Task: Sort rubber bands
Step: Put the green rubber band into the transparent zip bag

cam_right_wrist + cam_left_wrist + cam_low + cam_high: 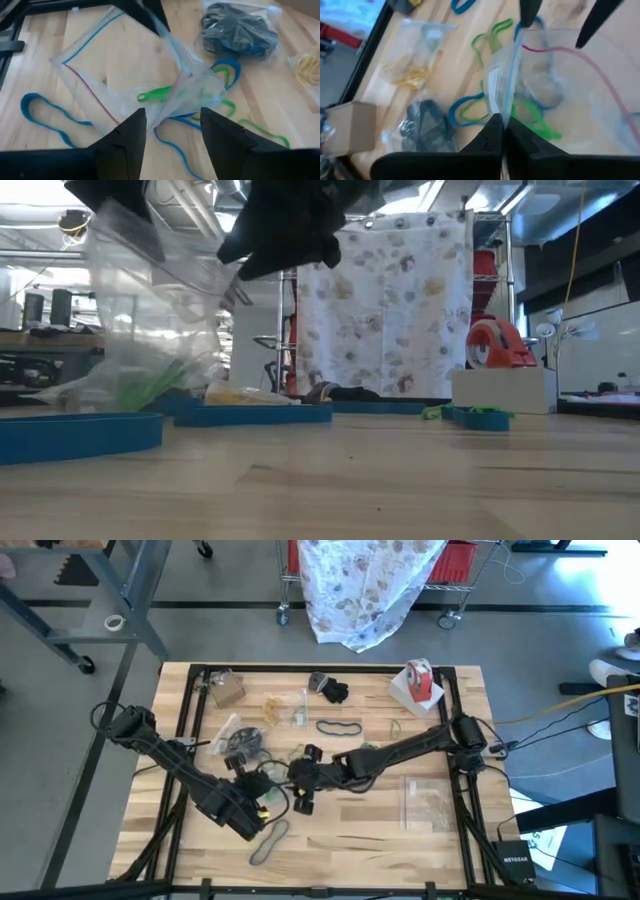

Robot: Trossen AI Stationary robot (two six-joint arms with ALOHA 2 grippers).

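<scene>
A clear zip bag (pixel 555 90) is held up over the middle of the table, and a green rubber band (pixel 155 94) lies inside it. My left gripper (pixel 504 122) is shut on its edge. My right gripper (pixel 172 132) is open and faces the bag (pixel 125 65) from the right, its fingers (pixel 530 10) by the bag's mouth. Loose blue bands (pixel 45 115) and green bands (pixel 492 37) lie flat on the wood under and around the bag. In the high view a black loop (pixel 338 726) and a grey loop (pixel 268 840) lie farther off. My left gripper pinches the bag's rim between its two fingers, right beside the blue zip strip (pixel 510 85). The bag is raised with its mouth spread wide and its body hanging toward the table (pixel 150 330). My right gripper: whether a finger touches the bag's mouth, I cannot tell.
Filled bags lie toward the far left: black bands (pixel 240 30) and tan bands (pixel 412 75), beside a cardboard box (pixel 228 690). The red-and-white tape roll (pixel 420 680) stands at the far right. Another clear bag (pixel 425 800) lies flat near the right edge. A black frame borders the table.
</scene>
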